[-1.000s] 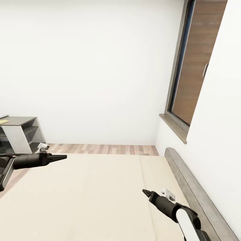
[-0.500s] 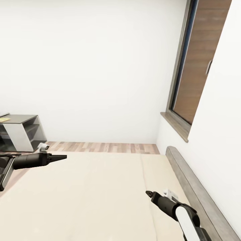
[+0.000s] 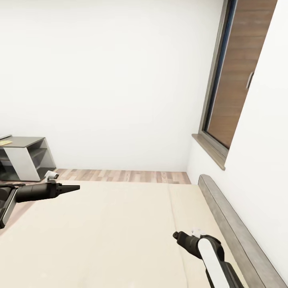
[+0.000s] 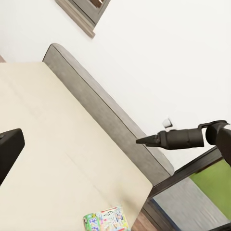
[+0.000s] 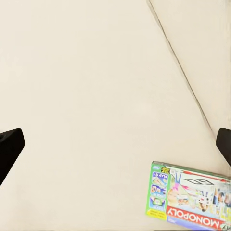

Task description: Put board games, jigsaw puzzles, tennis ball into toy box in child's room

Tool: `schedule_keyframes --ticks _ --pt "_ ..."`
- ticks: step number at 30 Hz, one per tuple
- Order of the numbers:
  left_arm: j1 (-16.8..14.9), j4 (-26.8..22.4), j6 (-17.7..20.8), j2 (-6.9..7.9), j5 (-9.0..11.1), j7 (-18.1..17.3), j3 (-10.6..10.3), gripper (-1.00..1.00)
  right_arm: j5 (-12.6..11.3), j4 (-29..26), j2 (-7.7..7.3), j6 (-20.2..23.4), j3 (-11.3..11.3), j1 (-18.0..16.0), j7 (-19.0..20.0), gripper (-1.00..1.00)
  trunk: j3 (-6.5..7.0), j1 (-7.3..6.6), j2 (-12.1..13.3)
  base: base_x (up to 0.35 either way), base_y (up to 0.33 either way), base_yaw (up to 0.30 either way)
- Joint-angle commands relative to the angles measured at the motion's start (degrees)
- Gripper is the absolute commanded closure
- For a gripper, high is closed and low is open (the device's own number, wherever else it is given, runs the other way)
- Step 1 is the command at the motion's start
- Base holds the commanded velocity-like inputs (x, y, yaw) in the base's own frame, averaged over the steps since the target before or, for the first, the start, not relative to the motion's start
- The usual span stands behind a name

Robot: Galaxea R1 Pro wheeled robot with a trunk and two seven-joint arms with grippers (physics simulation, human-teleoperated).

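Note:
My arms hang over the bed's beige mattress [image 3: 112, 228], which has a low grey headboard [image 3: 232, 224] on the right. One board game [image 5: 190, 198], a Monopoly box in green and blue with a red band, lies flat on the mattress below my right gripper [image 5: 115, 144]. That gripper is open and empty, its fingers at the two edges of its wrist view. In the left wrist view a board game [image 4: 108, 220] lies near the mattress's near corner. The left gripper [image 3: 77, 187] hovers over the bed's left side, one finger [image 4: 9, 149] far off centre, holding nothing. My right gripper [image 3: 175, 235] sits low near the headboard.
A low dark grey side desk [image 3: 26, 154] with a white panel stands at the far left, a small yellow thing [image 3: 5, 142] on top. A strip of wood floor [image 3: 120, 176] runs between bed and white wall. A tall grey-framed window [image 3: 224, 80] is in the right wall.
The view shifted slightly early on. My right forearm has rolled and its gripper has dropped a little towards the mattress. The left arm has stayed put.

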Motion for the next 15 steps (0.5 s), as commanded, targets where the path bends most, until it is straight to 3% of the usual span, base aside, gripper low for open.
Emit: schedule_keyframes --ticks 1,15 --pt "-0.05 0.00 0.61 0.02 -0.01 -0.21 -0.02 -1.00 -0.59 -0.05 0.03 0.12 0.20 -0.10 -1.01 -1.00 -0.14 0.04 -0.14 0.000 0.000 0.000" --pt "-0.04 0.00 0.61 0.02 -0.01 -0.21 -0.02 -1.00 -0.80 1.94 0.07 0.75 0.92 -0.86 -2.36 -1.00 -0.88 0.04 -0.14 0.000 0.000 0.000"
